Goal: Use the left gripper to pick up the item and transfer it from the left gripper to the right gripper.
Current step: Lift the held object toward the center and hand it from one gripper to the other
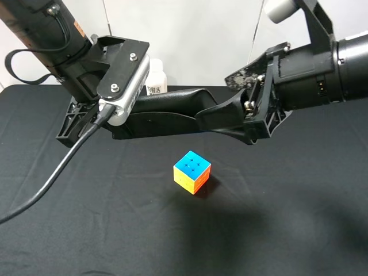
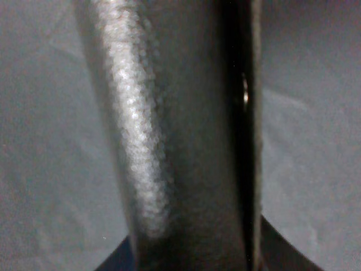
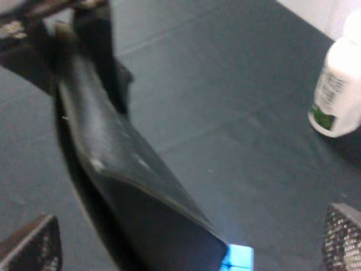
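The item is a long, black, leather-textured piece [image 1: 172, 112], held level above the table. My left gripper [image 1: 118, 126] is shut on its left end; the item fills the left wrist view [image 2: 169, 141]. My right gripper [image 1: 244, 121] is open. Its two fingertips [image 3: 28, 243] stand wide apart on either side of the item's right end [image 3: 141, 192], and they do not press on it.
A multicoloured puzzle cube [image 1: 192, 171] sits on the black tablecloth [image 1: 287, 218] right under the item; its blue face also shows in the right wrist view [image 3: 237, 261]. A white bottle [image 1: 155, 77] stands at the back [image 3: 338, 84]. A black cable [image 1: 52, 178] hangs from the left arm.
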{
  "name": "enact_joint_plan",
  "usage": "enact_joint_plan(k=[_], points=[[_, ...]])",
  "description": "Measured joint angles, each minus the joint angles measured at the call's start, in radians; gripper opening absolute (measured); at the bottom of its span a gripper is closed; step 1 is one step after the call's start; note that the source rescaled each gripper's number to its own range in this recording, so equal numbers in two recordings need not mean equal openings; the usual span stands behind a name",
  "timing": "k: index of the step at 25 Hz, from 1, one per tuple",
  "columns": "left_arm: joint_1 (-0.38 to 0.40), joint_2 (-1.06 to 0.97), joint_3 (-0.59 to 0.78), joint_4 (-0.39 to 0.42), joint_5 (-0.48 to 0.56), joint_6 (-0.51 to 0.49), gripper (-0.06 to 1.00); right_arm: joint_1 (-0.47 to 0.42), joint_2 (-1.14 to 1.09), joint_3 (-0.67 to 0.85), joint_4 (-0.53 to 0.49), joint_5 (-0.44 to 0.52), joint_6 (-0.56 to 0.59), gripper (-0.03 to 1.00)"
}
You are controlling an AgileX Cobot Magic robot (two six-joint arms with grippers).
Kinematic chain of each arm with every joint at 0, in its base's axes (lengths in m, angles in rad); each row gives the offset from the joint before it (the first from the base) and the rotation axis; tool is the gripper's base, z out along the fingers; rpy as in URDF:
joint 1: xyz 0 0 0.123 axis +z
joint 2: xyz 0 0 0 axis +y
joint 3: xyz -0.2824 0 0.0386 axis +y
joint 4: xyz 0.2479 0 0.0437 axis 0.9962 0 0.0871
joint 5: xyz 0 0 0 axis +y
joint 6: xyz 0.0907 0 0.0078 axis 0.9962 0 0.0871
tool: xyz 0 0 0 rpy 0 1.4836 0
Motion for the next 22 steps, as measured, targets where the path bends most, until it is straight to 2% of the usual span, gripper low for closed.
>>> enact_joint_plan(k=[3, 12, 22], points=[[0.000, 0.000, 0.000, 0.000, -0.024, 0.011, 0.01, 0.000, 0.002, -0.001, 0.058, 0.035, -0.071, 1.00], [0.000, 0.000, 0.000, 0.000, -0.040, 0.013, 0.01, 0.000, 0.002, -0.002, 0.189, 0.039, -0.253, 1.00], [0.000, 0.000, 0.000, 0.000, -0.040, 0.025, 0.01, 0.000, 0.086, -0.005, 0.234, 0.058, -0.319, 1.00]])
